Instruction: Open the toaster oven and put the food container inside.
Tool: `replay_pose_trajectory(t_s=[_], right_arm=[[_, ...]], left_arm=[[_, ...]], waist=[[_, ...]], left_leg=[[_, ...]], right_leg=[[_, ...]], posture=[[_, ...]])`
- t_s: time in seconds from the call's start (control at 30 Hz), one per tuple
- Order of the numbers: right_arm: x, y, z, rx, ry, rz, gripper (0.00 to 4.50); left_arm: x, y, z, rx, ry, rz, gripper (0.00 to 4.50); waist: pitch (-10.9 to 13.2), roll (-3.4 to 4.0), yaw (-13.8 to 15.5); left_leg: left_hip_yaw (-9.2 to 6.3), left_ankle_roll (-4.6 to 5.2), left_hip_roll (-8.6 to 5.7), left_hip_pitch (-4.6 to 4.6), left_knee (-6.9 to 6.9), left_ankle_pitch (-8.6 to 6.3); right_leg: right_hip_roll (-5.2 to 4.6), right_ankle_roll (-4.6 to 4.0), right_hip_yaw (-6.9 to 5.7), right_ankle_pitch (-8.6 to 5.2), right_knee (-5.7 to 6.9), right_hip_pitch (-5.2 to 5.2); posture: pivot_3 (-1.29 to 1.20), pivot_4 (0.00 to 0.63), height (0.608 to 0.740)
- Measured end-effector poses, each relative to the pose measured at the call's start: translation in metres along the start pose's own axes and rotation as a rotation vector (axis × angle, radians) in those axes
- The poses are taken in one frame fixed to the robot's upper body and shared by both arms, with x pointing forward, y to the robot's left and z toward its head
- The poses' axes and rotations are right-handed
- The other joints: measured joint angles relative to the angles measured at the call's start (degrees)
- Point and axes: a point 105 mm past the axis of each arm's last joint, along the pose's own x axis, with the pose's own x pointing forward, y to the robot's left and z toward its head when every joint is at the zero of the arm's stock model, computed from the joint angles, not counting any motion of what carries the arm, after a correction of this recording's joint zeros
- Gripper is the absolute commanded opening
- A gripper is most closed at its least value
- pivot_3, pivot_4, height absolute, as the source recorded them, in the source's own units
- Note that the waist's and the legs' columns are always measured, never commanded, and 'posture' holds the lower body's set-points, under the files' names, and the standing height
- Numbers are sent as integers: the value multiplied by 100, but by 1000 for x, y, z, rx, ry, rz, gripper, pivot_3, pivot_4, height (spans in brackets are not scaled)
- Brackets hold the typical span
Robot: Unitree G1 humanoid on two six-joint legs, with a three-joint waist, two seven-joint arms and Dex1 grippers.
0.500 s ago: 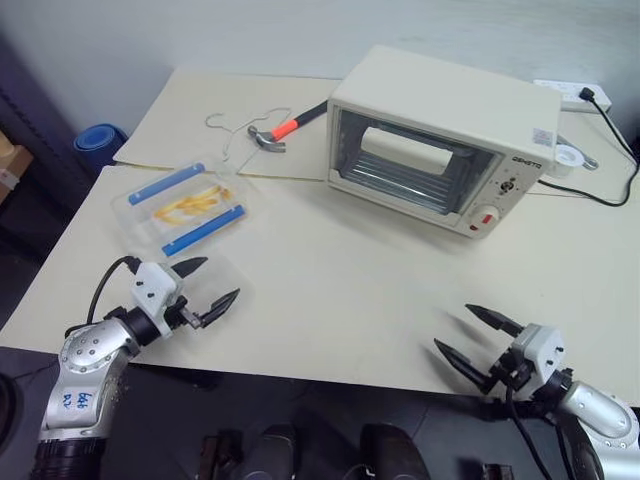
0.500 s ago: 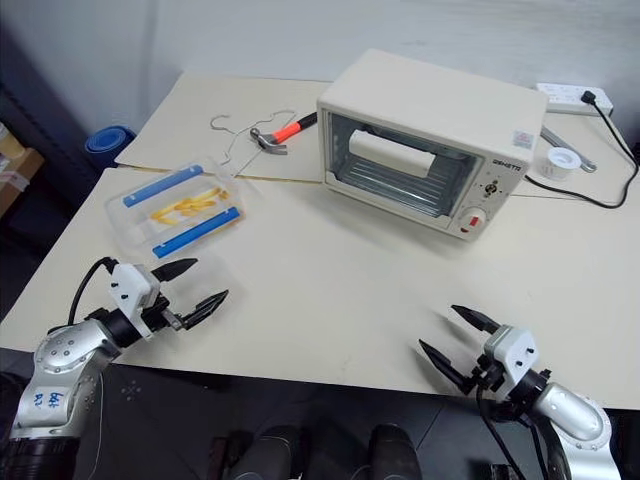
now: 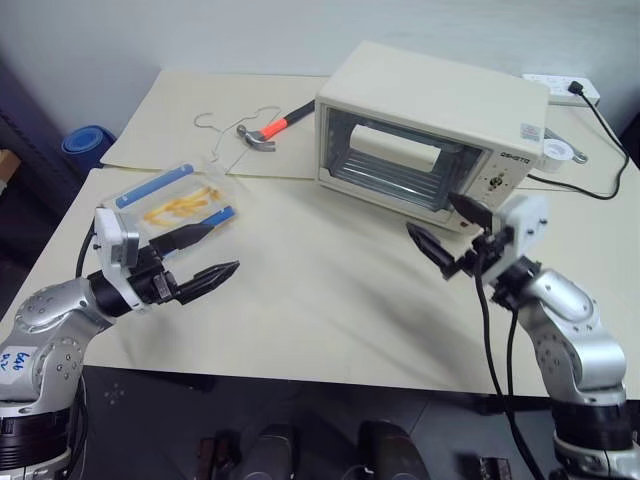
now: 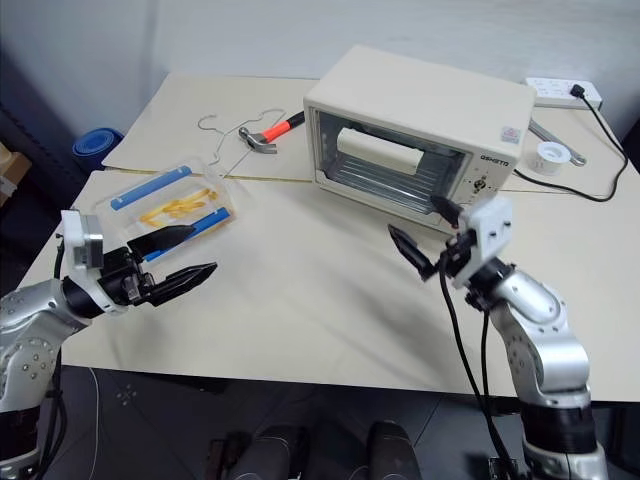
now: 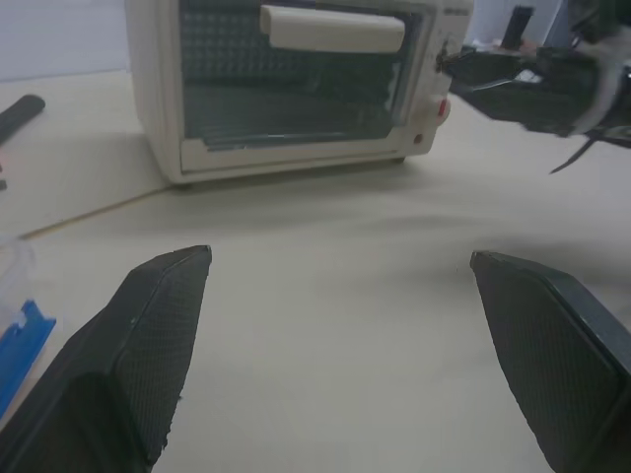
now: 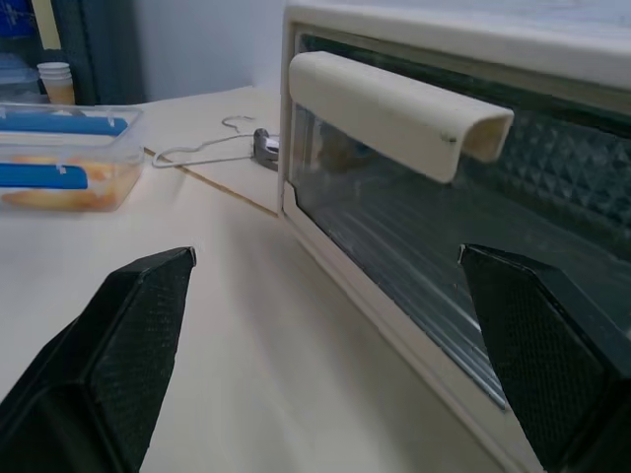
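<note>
Facing the shut toaster oven [image 3: 425,135], the right gripper [image 3: 447,230] hung spread, the left gripper [image 3: 205,255] likewise spread near the food container [image 3: 175,200].

Left gripper [image 3: 205,254] raised, pointing level toward right, black fingers spread wide, nothing between them. Right gripper [image 3: 446,228] raised, pointing toward left, tilted slightly up, fingers spread wide, empty. Both forearms bent inward, grippers well apart, facing each other.
</note>
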Motion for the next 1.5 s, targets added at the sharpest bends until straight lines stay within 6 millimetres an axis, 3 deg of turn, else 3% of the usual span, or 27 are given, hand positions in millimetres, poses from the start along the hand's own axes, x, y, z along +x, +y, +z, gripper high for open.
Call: replay_pose_trajectory(t_s=[0.2, 0.47, 0.6, 0.73, 0.87, 1.17, 1.27, 1.37, 1.5], right_arm=[[26, -12, 7, 12, -8, -39, 4468], [35, 14, 10, 13, -30, 105, 4468], [19, 39, -4, -18, 16, 256, 4468], [2, 52, -22, -92, 81, 338, 4500], [-7, 57, -33, -139, 100, 356, 4500], [-11, 56, -37, -215, 81, 345, 4500], [-14, 56, -40, -213, 89, 341, 4500], [-26, 55, -45, -199, 113, 312, 4500], [-64, 49, -62, -164, 197, 257, 4500]], left_arm=[[9, -9, 5, 0, -14, -27, 4500], [0, -9, -6, -52, -11, 35, 4500], [2, -2, -3, -59, -26, 65, 4500], [17, 16, 14, -48, -81, 92, 3607], [44, 39, 27, -40, -106, 131, 2471], [141, 58, 43, 77, -106, 48, 14], [155, 61, 40, 115, -99, 43, 14], [164, 56, 25, 190, -29, -26, 14], [173, 43, 4, 208, 24, -109, 14]], waist=[[0, 0, -30], [0, 0, -27], [1, 0, -20], [1, -1, -21], [4, -8, -11], [10, -20, -5], [11, -21, -21], [11, -21, 6], [13, -25, 86]], left_leg=[[33, 3, 6, 2, 1, -1], [48, 3, 12, 7, 5, -1], [50, 4, 11, 6, 3, -2], [57, 4, 12, 7, 8, -2], [61, 4, 10, 9, 16, -2], [66, 4, -10, 1, 29, -3], [68, 4, -7, 2, 27, -3], [68, 4, -7, 2, 28, -3], [67, 11, -6, -8, 36, -7]], right_leg=[[8, 0, -8, 0, 2, -11], [10, 1, 7, 0, 8, -14], [10, 1, 10, 0, 7, -15], [14, 1, 10, 0, 12, -17], [16, 2, 10, 1, 18, -16], [22, 8, 5, 4, 13, -17], [24, 8, 4, 4, 14, -18], [21, 8, 2, 4, 15, -18], [17, 15, 2, 7, 12, -17]], posture=[[0, 150, 740], [0, 150, 740], [0, 150, 740], [0, 150, 740], [0, 150, 740], [0, 150, 740], [0, 150, 740], [0, 150, 740], [0, 150, 740]])
